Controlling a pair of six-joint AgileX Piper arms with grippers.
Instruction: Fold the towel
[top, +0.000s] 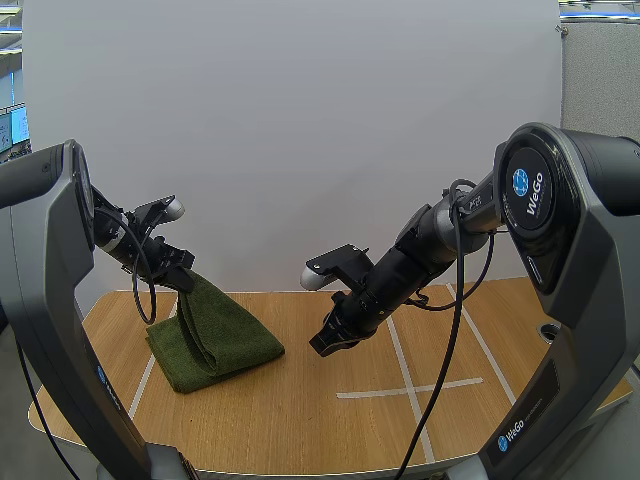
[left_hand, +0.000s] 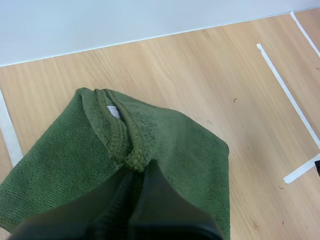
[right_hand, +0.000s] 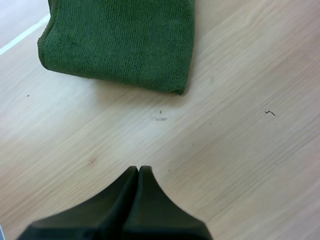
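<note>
Green towel (top: 215, 335), left of bench (top: 330, 400), lower part lying flat, one bunched edge raised. Left hand (top: 183, 274): pinching that edge. Right hand (top: 326, 345): pressed together, empty, over bare wood beside towel. Advice: carry edge across low, align with lower layer, then release.

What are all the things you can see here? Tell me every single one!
towel: one, dark green, on the left part of the table, top edge lifted up, the rest lying on the wood
table: one, light brown wood, under everything
tape lines: several, white, stuck flat on the table, some making a cross on the right
left gripper: one, black, above the table's left part, pinching the towel's top edge
right gripper: one, black, fingers shut on nothing, over bare wood to the right of the towel
</note>
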